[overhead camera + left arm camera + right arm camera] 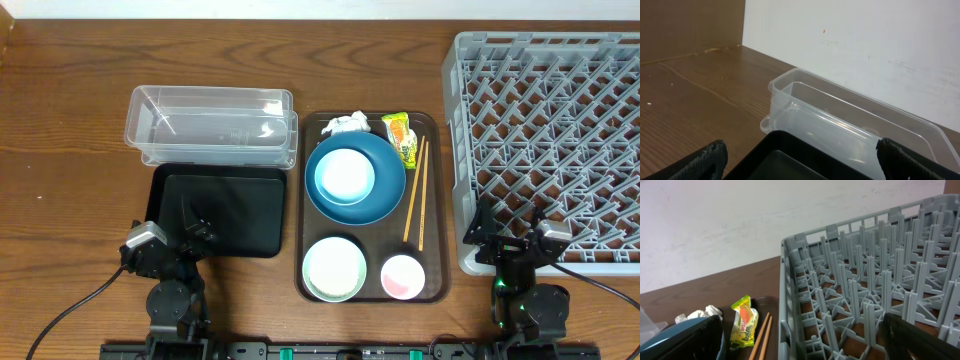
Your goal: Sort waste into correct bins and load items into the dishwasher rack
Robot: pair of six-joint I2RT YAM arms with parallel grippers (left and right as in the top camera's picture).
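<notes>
My left gripper (805, 162) and right gripper (805, 340) stood wide apart and empty, and with the tissue (345, 124) lying at the tray's (433, 180) far edge beside the wrapper (400, 137), I judged a straight-down pinch clear of the plate (385, 192) best.

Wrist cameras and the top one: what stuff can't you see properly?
Left wrist view: the black tray shows only a corner; the bottom edge cuts off the rest.
Right wrist view: the chopsticks are cut off by the bottom edge.
Right wrist view: the wrapper has print too blurred to read.
Overhead: the plate has its middle hidden under the small bowl.
Overhead: the rack runs off the right edge.
</notes>
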